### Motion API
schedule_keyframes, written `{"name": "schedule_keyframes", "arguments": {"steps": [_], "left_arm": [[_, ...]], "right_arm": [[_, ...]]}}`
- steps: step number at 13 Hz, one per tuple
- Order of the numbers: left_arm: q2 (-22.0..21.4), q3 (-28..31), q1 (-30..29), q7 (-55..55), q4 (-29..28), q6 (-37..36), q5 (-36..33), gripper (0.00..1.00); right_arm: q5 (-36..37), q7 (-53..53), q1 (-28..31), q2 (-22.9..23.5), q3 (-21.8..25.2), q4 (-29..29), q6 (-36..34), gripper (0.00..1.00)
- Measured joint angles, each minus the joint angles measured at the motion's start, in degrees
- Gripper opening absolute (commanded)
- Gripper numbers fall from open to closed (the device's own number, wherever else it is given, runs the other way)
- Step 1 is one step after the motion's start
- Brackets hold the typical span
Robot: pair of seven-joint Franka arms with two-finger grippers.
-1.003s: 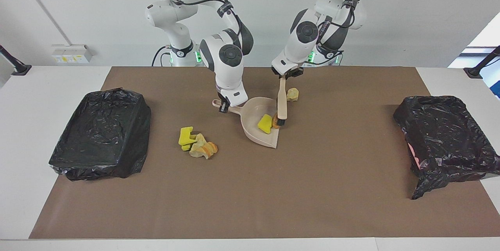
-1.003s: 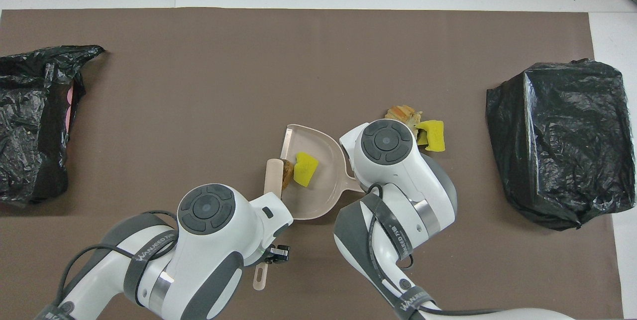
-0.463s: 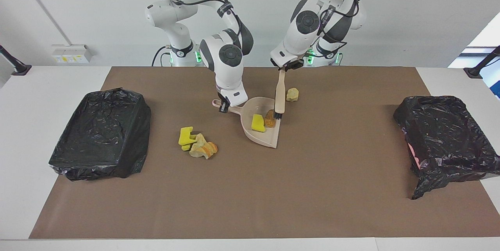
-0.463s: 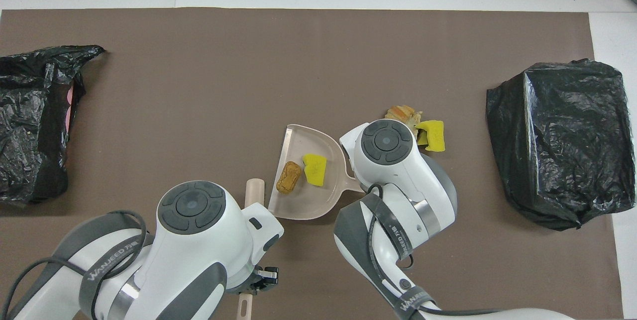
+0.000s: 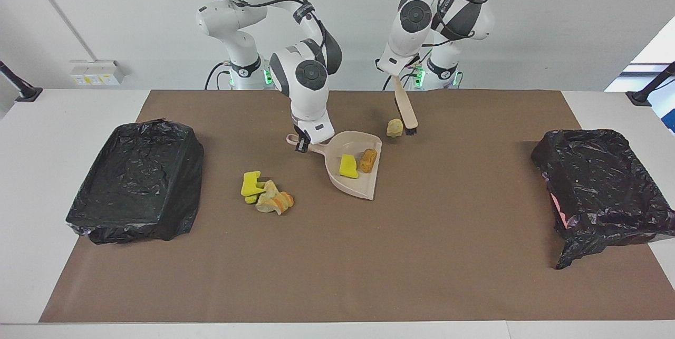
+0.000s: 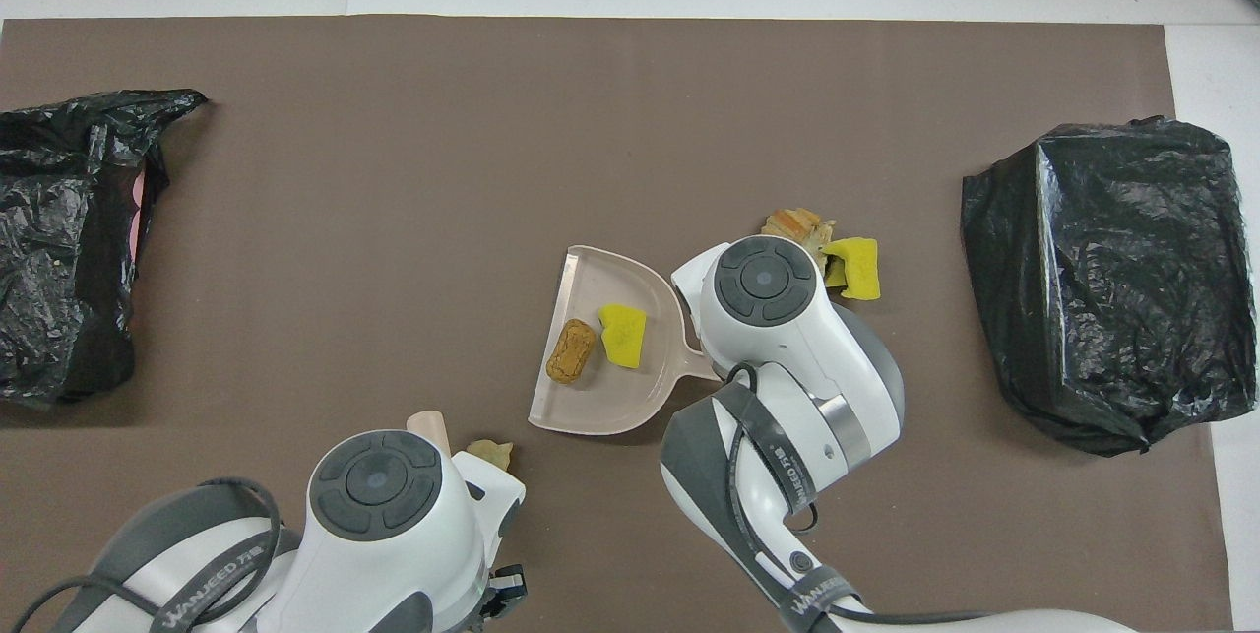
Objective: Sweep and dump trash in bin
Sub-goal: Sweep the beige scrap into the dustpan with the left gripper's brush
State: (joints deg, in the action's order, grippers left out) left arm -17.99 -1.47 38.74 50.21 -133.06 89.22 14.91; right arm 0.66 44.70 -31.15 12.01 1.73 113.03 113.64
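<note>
My right gripper (image 5: 301,145) is shut on the handle of the beige dustpan (image 5: 364,189), which rests on the brown mat. In the pan lie two pieces of trash: a yellow sponge chunk (image 5: 348,166) (image 6: 622,334) and a tan lump (image 5: 368,160) (image 6: 571,350). My left gripper (image 5: 396,74) is shut on the beige brush (image 5: 405,107), whose dark bristles hang right beside a pale lump (image 5: 394,127) (image 6: 489,454) nearer the robots than the pan. A small pile of yellow chunks (image 5: 251,183) and an orange lump (image 5: 275,202) lies toward the right arm's end. In the overhead view both grippers are hidden under their wrists.
A black-bagged bin (image 5: 137,186) stands at the right arm's end of the table, and a second black-bagged bin (image 5: 601,181) at the left arm's end. The brown mat (image 5: 337,265) covers the table's middle.
My left arm lifted the brush out of the dustpan and drew it back toward the robots, next to the pale lump. The tan lump stayed in the pan. The right arm has not moved.
</note>
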Motion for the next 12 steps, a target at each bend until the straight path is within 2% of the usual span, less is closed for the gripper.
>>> {"name": "schedule_keyframes", "arguments": {"steps": [5, 9, 12], "left_arm": [[-1.28, -1.5, 1.38, 12.81, -4.05, 1.29, 0.0, 0.0], [-1.11, -1.65, 3.96, 24.95, -7.88, 11.39, 0.79, 0.0], [0.98, -1.67, 5.59, 30.91, -9.25, 19.3, 3.09, 0.0]], "right_arm": [[0.0, 0.0, 0.0, 0.0, 0.0, 0.02, 0.0, 0.0], [0.0, 0.0, 0.01, 0.0, 0.0, 0.03, 0.0, 0.0], [0.0, 0.0, 0.01, 0.0, 0.0, 0.03, 0.0, 0.0]]}}
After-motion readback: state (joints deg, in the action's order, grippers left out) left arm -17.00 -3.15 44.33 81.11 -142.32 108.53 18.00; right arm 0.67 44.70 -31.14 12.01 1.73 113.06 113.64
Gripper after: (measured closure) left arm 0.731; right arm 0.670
